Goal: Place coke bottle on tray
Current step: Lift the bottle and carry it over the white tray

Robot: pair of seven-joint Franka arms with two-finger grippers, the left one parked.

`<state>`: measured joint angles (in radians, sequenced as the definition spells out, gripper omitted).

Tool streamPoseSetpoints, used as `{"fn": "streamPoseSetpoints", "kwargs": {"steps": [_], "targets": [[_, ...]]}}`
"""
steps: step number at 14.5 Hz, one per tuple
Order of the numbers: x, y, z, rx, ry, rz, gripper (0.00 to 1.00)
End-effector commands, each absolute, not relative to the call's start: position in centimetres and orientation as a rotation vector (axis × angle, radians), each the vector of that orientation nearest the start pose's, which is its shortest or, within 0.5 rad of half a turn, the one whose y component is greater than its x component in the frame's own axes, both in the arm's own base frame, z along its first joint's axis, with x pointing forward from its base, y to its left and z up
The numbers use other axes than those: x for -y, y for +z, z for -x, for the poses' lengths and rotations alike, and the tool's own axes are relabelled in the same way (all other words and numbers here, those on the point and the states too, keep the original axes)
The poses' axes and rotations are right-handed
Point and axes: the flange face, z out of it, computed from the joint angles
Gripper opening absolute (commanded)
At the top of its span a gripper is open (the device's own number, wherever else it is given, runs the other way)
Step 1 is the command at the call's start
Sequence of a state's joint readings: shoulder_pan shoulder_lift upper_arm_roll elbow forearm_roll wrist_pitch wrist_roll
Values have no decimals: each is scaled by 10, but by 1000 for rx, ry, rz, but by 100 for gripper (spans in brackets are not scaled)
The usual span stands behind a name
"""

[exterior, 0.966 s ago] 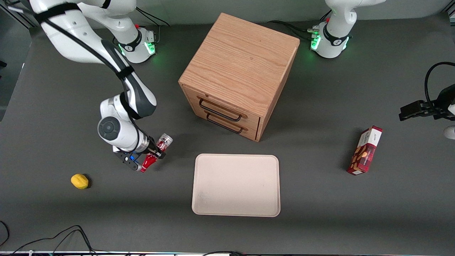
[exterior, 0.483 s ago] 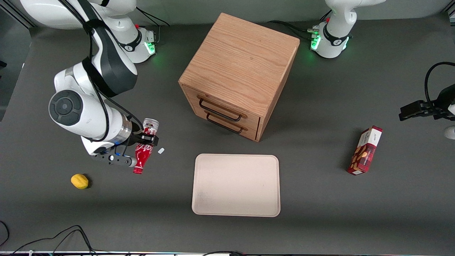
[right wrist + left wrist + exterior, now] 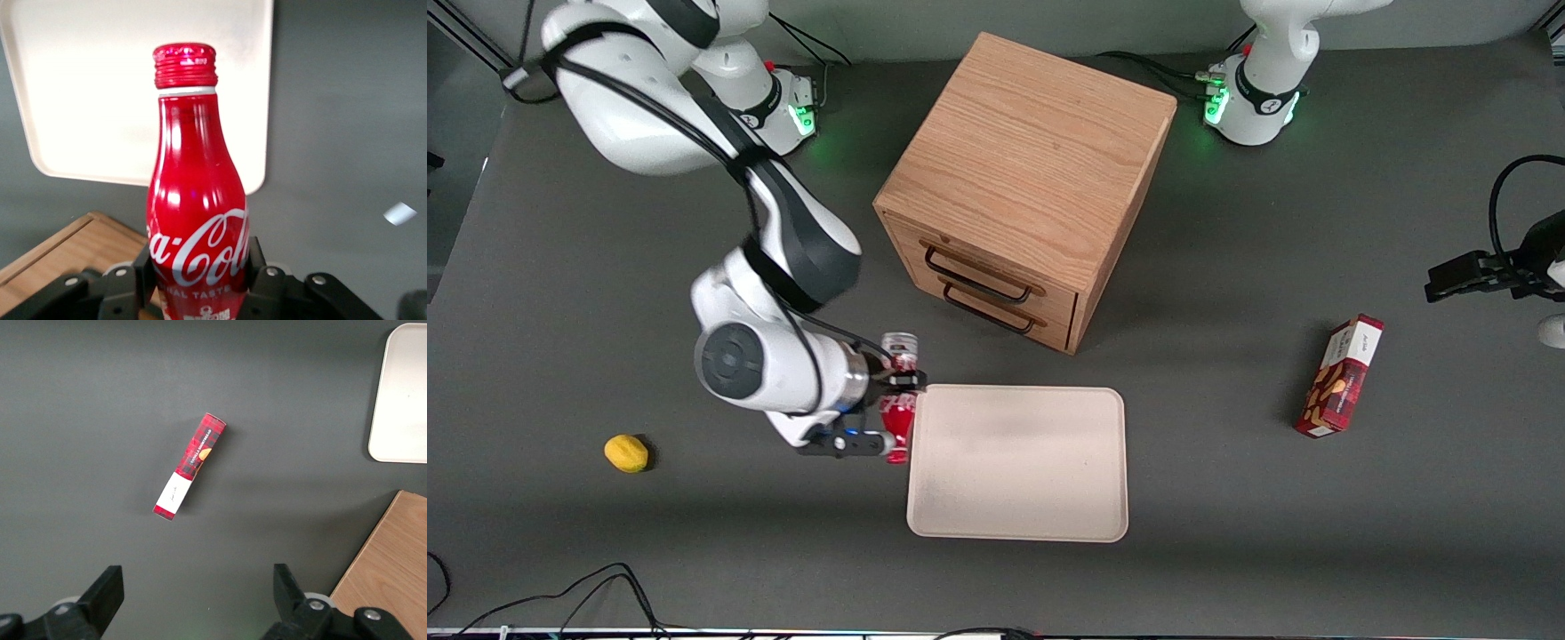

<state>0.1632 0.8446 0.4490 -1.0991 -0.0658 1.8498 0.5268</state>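
1. One relation decides your coming move: the coke bottle (image 3: pixel 897 391) hangs in the air just beside the tray (image 3: pixel 1018 462), at its edge toward the working arm's end of the table, not yet over it.
2. Your gripper (image 3: pixel 899 384) has its fingers clamped on the bottle's lower body; the right wrist view shows the black pads (image 3: pixel 257 270) pressing both sides of the coke bottle (image 3: pixel 195 220) near the white script.
3. You carry the bottle lying roughly level, silver base toward the wooden drawer cabinet (image 3: pixel 1024 191), red cap nearer the front camera.
4. You likely need a short sideways carry toward the parked arm's end to bring the bottle over the tray (image 3: pixel 127 80) before lowering.
5. You have open room there; the red snack box (image 3: pixel 1341 375) and the lemon (image 3: pixel 626 452) lie well apart.
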Motion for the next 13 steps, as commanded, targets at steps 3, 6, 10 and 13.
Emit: {"fn": "streamPoseSetpoints", "kwargs": {"steps": [3,6,10,13], "targets": [[-358,257,-692,-53,162,2941,0],[-354,234,-695,-79,146,2937,0],[-349,206,-704,-112,71,2928,0],[-347,198,-708,-122,24,2938,0]]}}
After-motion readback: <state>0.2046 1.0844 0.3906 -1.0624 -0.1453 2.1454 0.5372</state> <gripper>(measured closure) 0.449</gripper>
